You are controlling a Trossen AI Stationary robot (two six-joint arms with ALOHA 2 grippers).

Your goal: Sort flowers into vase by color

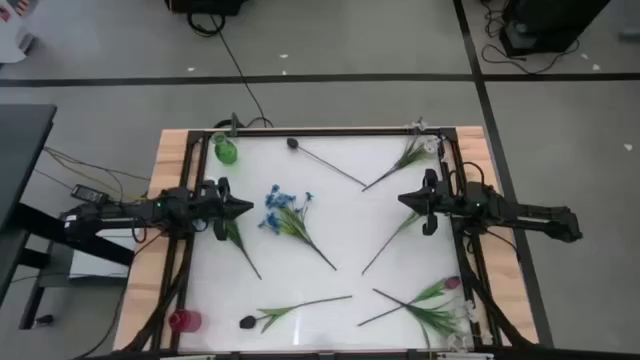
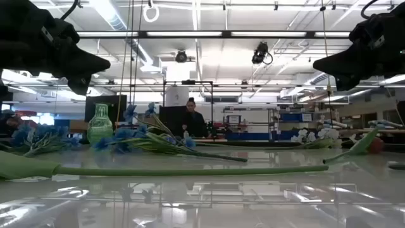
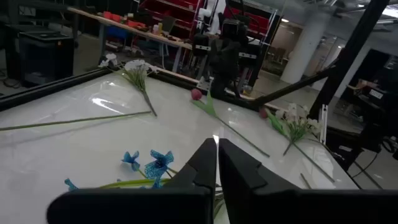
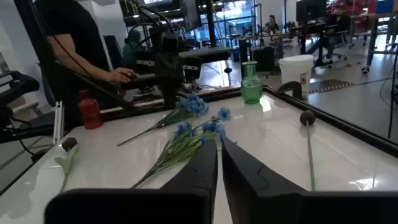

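Both arms reach in level from opposite sides, hands pointing toward each other. The left hand (image 1: 243, 209) and the right hand (image 1: 404, 200) hang raised, fingers closed together, holding nothing.

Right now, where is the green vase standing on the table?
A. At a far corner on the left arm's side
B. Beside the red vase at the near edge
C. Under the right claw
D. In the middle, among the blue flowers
A: the high view shows the green vase at the far corner on the left arm's side, well apart from the red vase at the near corner.
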